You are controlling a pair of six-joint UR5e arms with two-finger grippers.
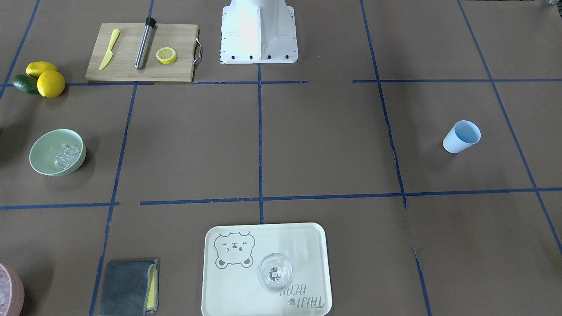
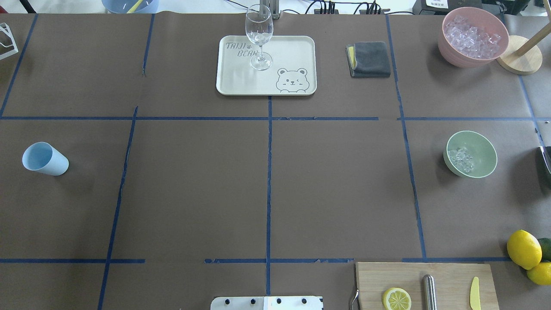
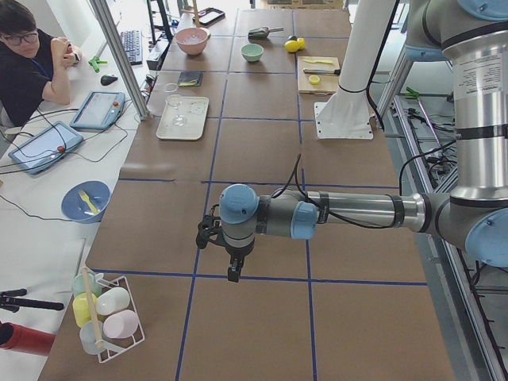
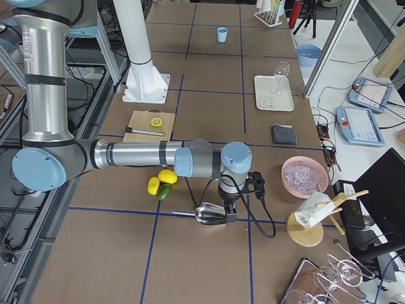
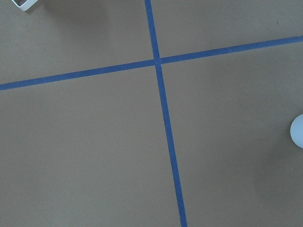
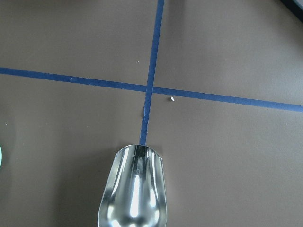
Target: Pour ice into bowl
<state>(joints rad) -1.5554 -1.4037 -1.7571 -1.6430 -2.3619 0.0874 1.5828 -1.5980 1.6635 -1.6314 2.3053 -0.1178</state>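
With the ice [image 2: 461,158] already in the mint-green bowl [image 2: 484,146], we judge both arms stand aside because pouring is done; whether the left gripper [image 3: 232,272] or right gripper [image 4: 230,217] is clenched, we cannot tell.

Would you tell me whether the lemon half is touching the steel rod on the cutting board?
Apart: the front-facing view shows bare cutting board between the lemon half and the steel rod.

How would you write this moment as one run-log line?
ice: in green bowl | scoop: empty, at right arm | blue cup: empty | pour: looks done
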